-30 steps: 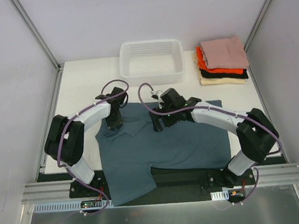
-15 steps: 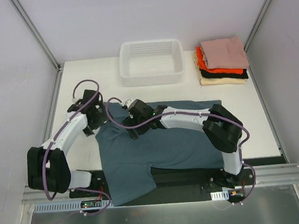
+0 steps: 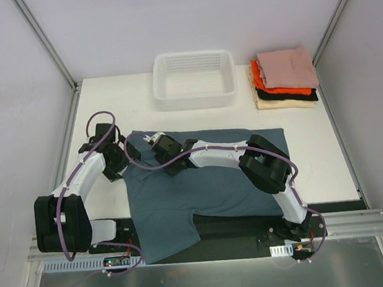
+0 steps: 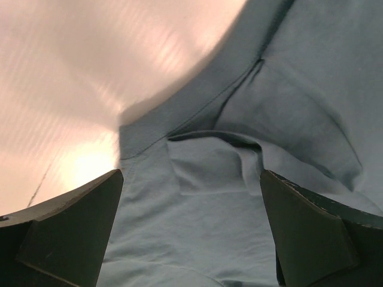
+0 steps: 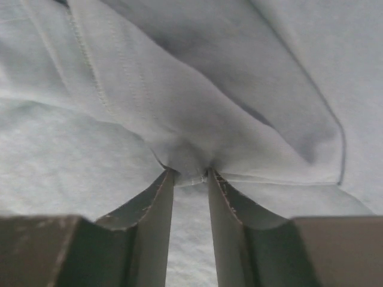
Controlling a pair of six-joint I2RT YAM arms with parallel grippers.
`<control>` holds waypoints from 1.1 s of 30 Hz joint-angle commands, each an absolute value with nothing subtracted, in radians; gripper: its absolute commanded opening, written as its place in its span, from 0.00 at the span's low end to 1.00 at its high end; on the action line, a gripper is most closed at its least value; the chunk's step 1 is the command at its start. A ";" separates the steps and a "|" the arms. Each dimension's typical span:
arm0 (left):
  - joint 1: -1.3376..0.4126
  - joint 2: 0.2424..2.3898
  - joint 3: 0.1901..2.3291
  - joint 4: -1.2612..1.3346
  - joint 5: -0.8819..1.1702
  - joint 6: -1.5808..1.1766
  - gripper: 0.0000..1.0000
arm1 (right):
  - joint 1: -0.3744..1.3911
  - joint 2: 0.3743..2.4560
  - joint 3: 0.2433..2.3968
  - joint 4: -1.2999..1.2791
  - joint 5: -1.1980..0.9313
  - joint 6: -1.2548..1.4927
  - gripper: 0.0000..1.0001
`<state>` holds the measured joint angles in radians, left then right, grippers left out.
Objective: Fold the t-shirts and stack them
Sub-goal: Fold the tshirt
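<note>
T-shirt (image 3: 209,189), the blue-grey one, is spread flat in the middle of the counter (image 3: 99,105), with its near-left bit drooping off the near edge. Right gripper (image 5: 189,174) reaches way across to the shirt's far-left corner and is still closing on a ridge of cloth, I'd guess to lift that side for a fold. Left gripper (image 4: 190,176) hangs just above the left hem, fingers wide apart, holding nothing, probably ready for its own pinch. Folded stack (image 3: 283,77) waits far right, beside the basket (image 3: 194,101).
</note>
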<state>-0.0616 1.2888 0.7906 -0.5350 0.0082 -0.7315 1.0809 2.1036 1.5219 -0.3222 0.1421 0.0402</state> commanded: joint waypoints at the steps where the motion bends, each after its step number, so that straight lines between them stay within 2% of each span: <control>1: -0.055 1.304 0.798 -0.499 0.066 -0.724 0.99 | 1.092 2.091 1.555 -0.379 0.225 0.046 0.26; 2: -0.055 1.305 0.799 -0.492 0.067 -0.726 0.99 | 1.094 2.089 1.554 -0.380 0.230 0.046 0.18; 8: -0.055 1.336 0.805 -0.483 0.086 -0.723 0.99 | 1.095 2.069 1.555 -0.387 0.255 0.038 0.01; 33: -0.055 1.319 0.795 -0.480 0.136 -0.704 0.99 | 1.092 1.858 1.411 -0.534 0.227 0.040 0.01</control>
<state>-0.0612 1.3376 0.7906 -0.4828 0.1062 -0.7204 1.0901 1.9301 1.4277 -0.4675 0.2218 0.0360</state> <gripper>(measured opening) 0.993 0.067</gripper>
